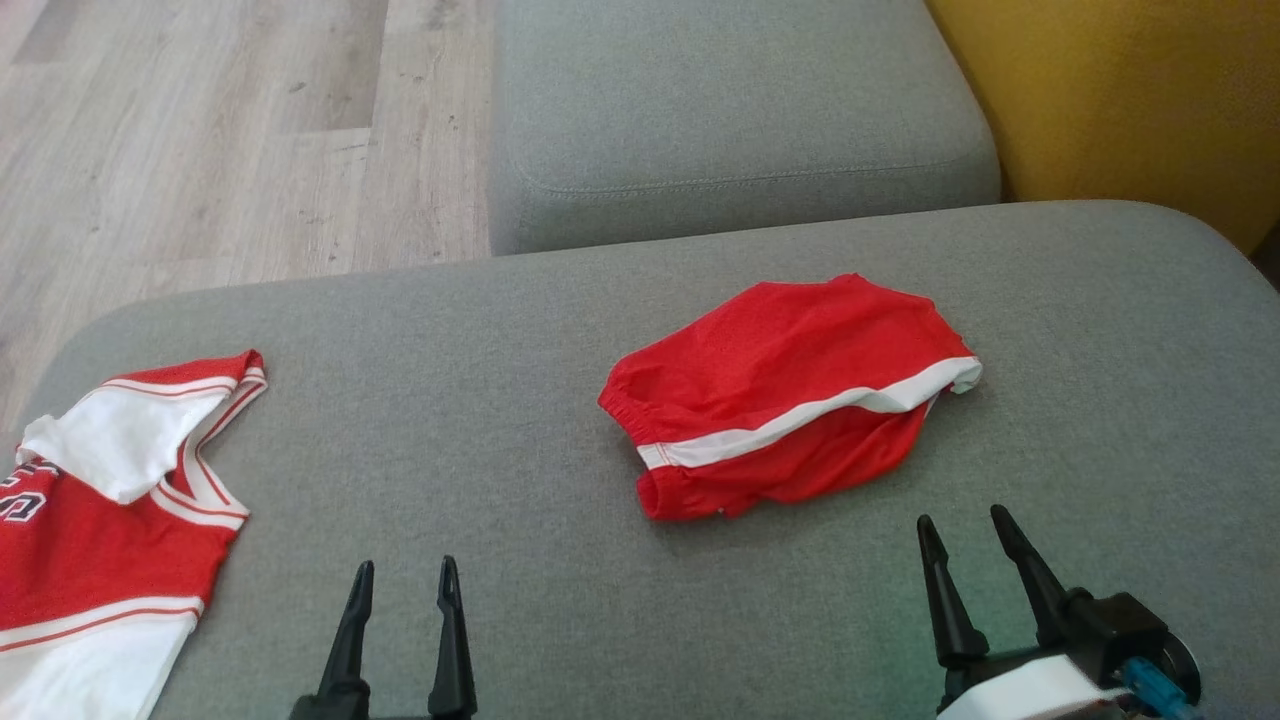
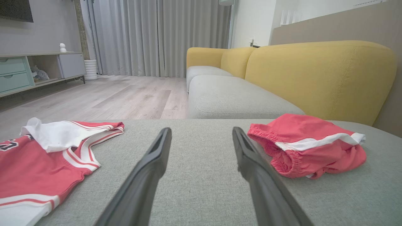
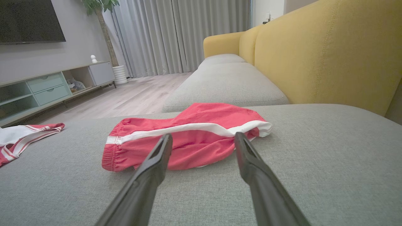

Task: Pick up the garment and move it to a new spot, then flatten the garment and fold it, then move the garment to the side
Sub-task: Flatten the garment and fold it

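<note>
The task seems barely begun: the red shorts (image 1: 780,400) lie bunched in the middle of the grey sofa seat (image 1: 480,400), untouched. The left tool (image 1: 405,575) and right tool (image 1: 962,520) both stand open and empty. Lifting, flattening, folding and setting aside all remain.

The shorts (image 1: 790,400) lie on the seat cushion (image 1: 500,400), right of its centre, well apart from the jersey (image 1: 110,510) at its front-left corner. The left gripper (image 1: 405,570) stands at the front edge between them, and the right gripper (image 1: 962,520) is near the shorts' front right. Behind the far edge sits a second cushion (image 1: 740,110), with the backrest (image 1: 1130,100) to its right and the floor (image 1: 200,130) to its left.
</note>
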Robot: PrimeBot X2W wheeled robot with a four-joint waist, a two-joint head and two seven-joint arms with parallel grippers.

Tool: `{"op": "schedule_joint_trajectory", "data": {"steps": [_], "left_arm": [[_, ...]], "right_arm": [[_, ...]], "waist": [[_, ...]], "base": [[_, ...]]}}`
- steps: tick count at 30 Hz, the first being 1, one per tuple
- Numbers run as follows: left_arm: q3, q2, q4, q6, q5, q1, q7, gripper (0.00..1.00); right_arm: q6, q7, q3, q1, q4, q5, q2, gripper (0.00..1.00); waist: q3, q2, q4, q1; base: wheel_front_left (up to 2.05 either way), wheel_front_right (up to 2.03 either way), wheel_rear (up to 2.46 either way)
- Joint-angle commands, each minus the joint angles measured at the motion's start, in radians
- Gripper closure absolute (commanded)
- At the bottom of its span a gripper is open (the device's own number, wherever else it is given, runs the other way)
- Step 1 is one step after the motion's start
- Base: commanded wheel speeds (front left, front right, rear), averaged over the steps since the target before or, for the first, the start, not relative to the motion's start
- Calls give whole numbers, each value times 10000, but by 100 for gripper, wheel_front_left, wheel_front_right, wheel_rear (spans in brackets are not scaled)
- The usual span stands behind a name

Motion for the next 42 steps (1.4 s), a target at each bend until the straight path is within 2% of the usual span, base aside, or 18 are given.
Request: {"op": "schedule_joint_trajectory", "data": {"steps": [1,13,22,28,29,36,42], "left_arm": [[336,-26,-267,102,70,-368,-95,0],[226,-26,35,159,-192,-406,-95,0],[-313,-26,619,-125,-721,-948,-95,0],[-1163,-26,1249,-429,-2331,-2028,-95,0],[-1163,-26,1249,-429,-2331,-2028,-95,0],[-2425,-26,2342,-828,-4930,-3691,-30,0],[-3379,-26,3197,-1220,-6848,-4990,710,0]], "right_arm": [[-7,-65,216,-455,-361,-34,-39,0],[-7,-65,312,-499,-338,-105,-39,0],[-7,-65,425,-601,-344,-134,-39,0],[-7,-65,530,-780,-369,-135,-39,0],[-7,-65,530,-780,-369,-135,-39,0],[-7,-65,691,-1017,-402,-148,-39,0],[-7,-65,834,-1300,-434,-196,-39,0]], "waist": [[9,-1,4,0],[70,-1,32,0],[333,-1,-197,0],[745,-1,-482,0],[745,-1,-482,0],[1248,-1,-796,0],[1746,-1,-1055,0]], "base": [[0,0,0],[0,0,0],[0,0,0],[0,0,0],[0,0,0],[0,0,0],[0,0,0]]}}
